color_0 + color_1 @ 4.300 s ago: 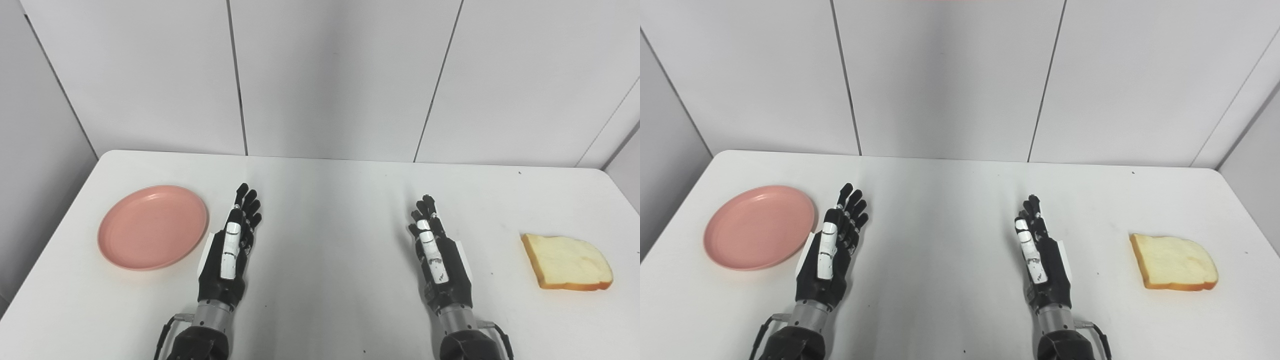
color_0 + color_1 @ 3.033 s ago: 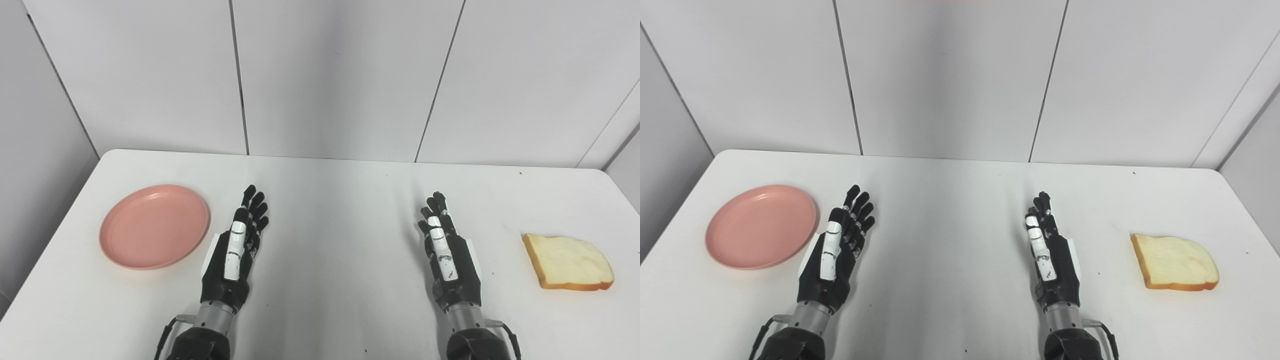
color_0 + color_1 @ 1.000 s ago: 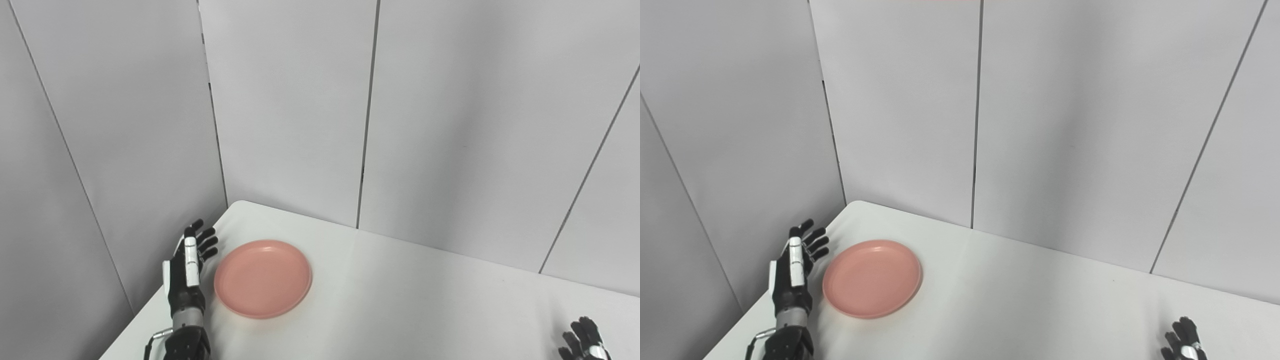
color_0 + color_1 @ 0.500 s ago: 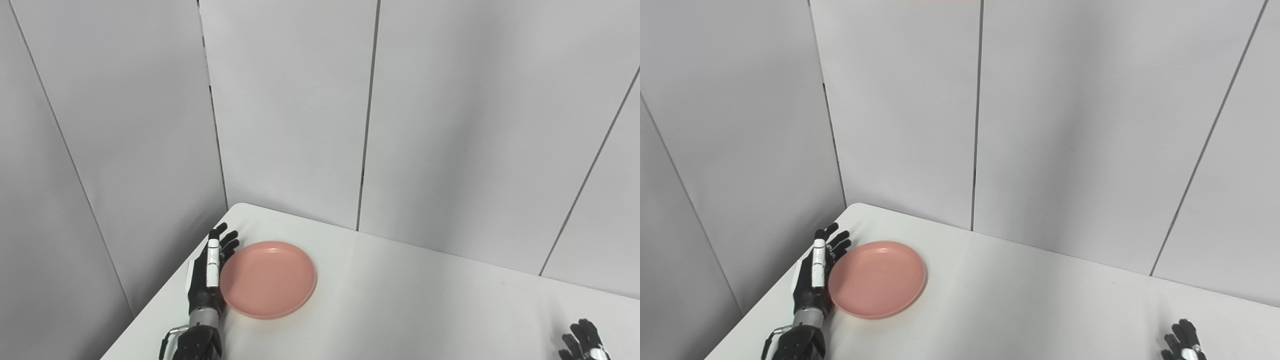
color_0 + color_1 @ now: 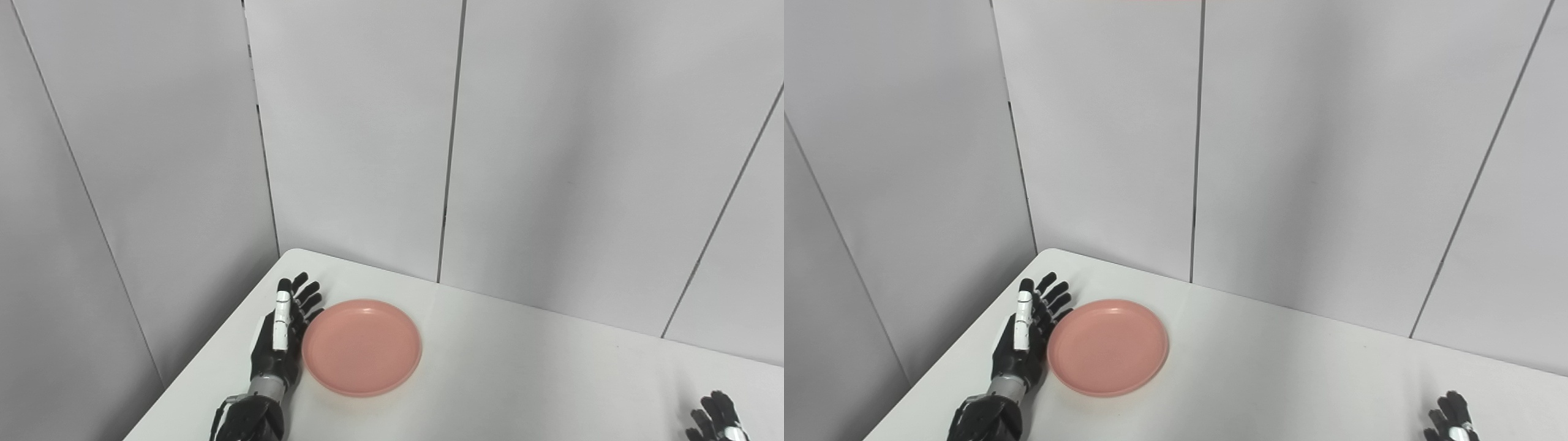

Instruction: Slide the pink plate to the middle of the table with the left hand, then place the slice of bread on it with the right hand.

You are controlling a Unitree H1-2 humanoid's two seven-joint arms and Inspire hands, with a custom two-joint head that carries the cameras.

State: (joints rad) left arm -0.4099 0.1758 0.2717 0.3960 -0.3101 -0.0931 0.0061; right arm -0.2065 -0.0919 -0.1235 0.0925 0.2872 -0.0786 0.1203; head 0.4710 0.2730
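The pink plate (image 5: 361, 346) lies flat on the white table (image 5: 520, 380), left of its middle. My left hand (image 5: 282, 337) is open with fingers straight, its palm side against the plate's left rim. Only the fingertips of my right hand (image 5: 713, 419) show at the bottom right corner, fingers apart, holding nothing. The slice of bread is out of view.
Grey wall panels (image 5: 367, 135) stand close behind the table and along its left edge. The table's far left corner (image 5: 294, 252) is just beyond my left hand. Bare tabletop stretches to the right of the plate.
My left hand has moved right against the plate's left rim, and the plate has slid right with it. The camera turned left since the earliest frames. The right hand stays put.
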